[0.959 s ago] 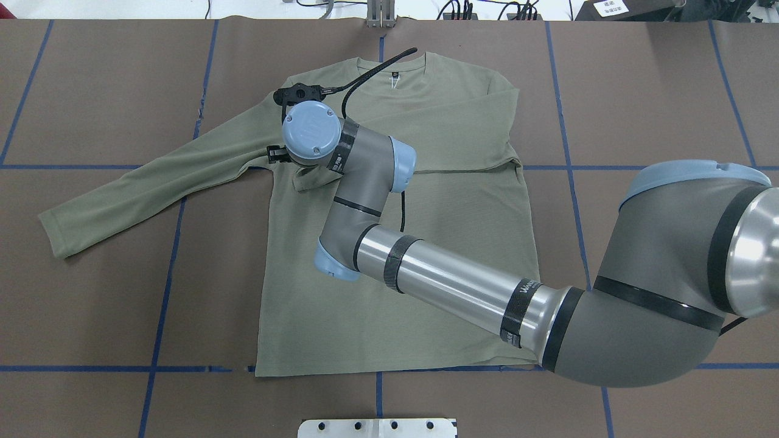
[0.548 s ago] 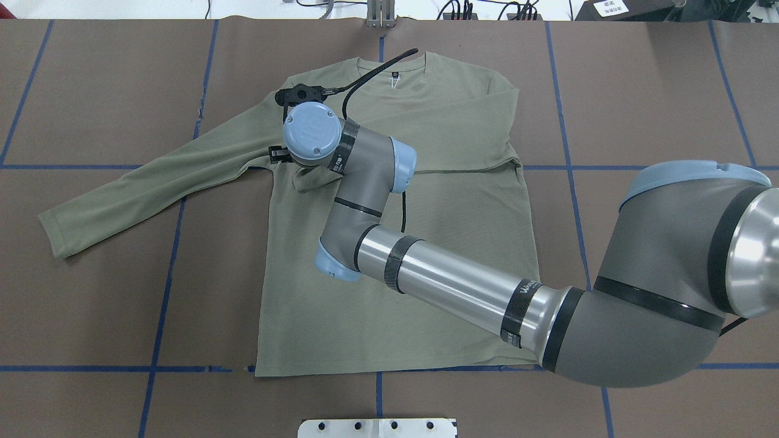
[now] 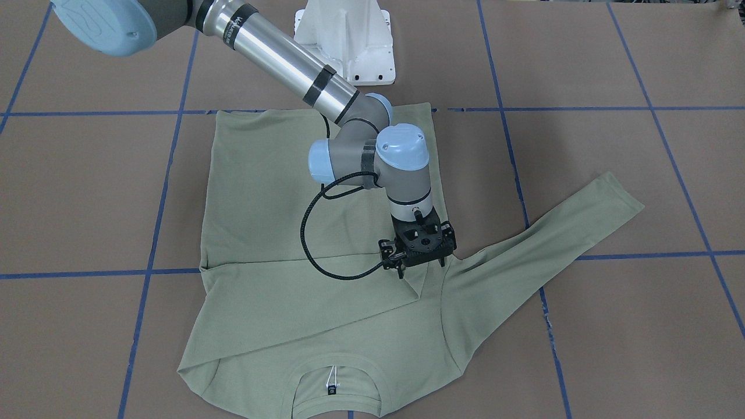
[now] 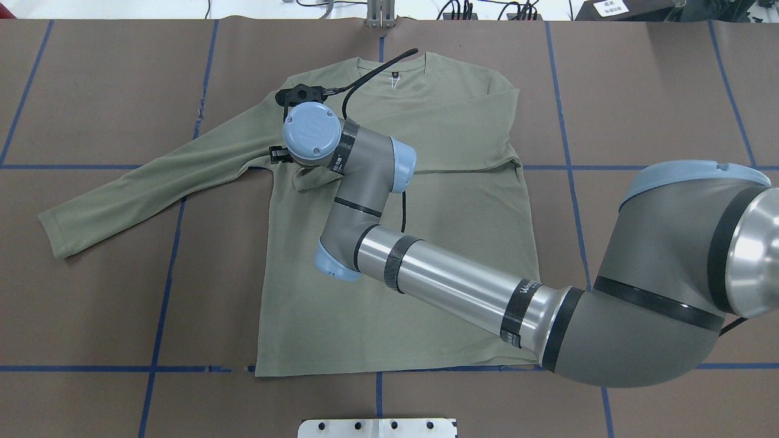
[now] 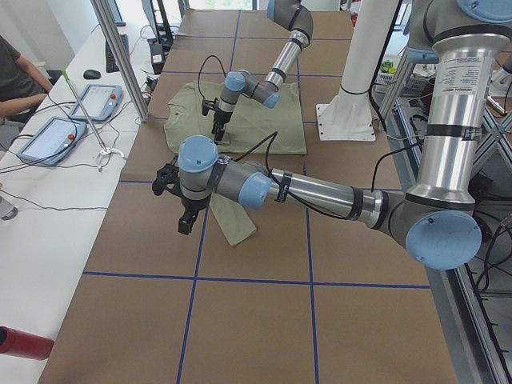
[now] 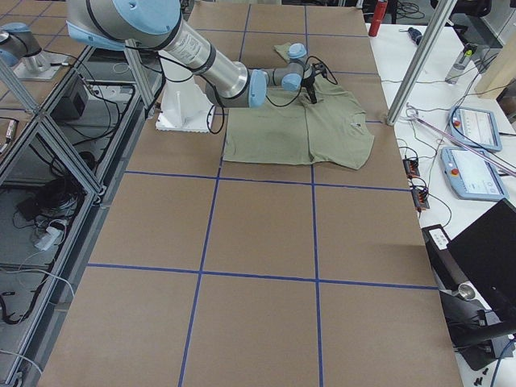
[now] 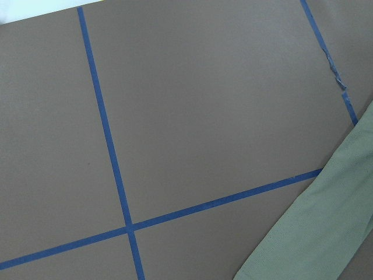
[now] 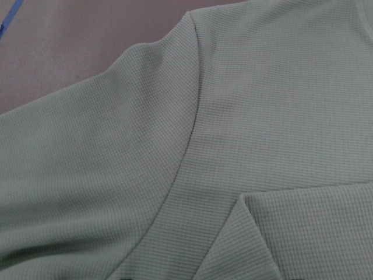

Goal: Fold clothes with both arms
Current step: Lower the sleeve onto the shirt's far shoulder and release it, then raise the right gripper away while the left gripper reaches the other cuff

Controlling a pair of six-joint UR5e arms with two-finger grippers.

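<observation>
The pale sage-green shirt lies flat on the brown table, collar at the far edge with its dark tag showing. One sleeve is folded across the chest, and its cuff ends by the opposite armpit. The other sleeve stretches out to the left. My right arm reaches across the shirt. Its gripper points down just above that cuff, open and holding nothing. My left gripper shows only in the exterior left view, above the table near the outstretched sleeve's end. I cannot tell if it is open.
The white pedestal base stands at the robot's edge of the table. Blue tape lines grid the brown surface. A metal post and a side bench with tablets stand past the far edge. The left wrist view shows bare table and sleeve.
</observation>
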